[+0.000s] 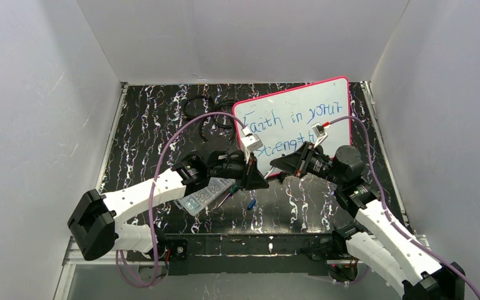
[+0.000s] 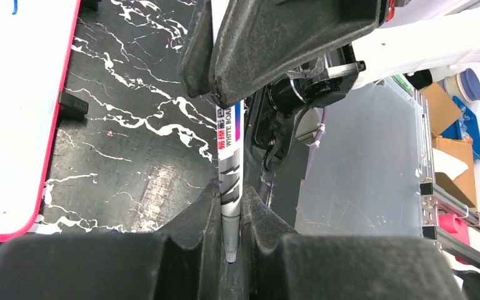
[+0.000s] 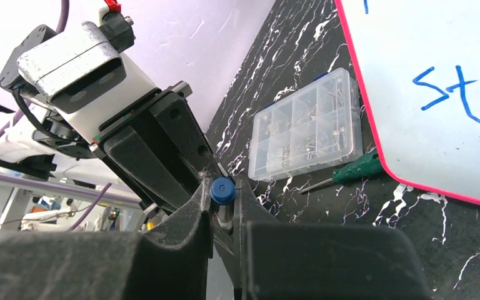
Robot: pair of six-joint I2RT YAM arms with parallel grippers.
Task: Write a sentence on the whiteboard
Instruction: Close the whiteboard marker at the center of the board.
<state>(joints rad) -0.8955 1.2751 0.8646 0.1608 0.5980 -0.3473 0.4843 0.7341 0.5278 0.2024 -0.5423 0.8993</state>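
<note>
Two wrist views show the gripped marker (image 2: 230, 156); overhead alone, the full sentence (image 1: 284, 125).

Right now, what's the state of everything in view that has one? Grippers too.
whiteboard: flat on the table, written on.
sentence: two blue lines, reads "Faith in your strength".
marker: off the table, gripped at both ends.
left gripper: shut on marker.
right gripper: shut on marker, at its blue end.
parts box: on the table, lid looks closed.
screwdriver: lying loose by the whiteboard's corner.
</note>
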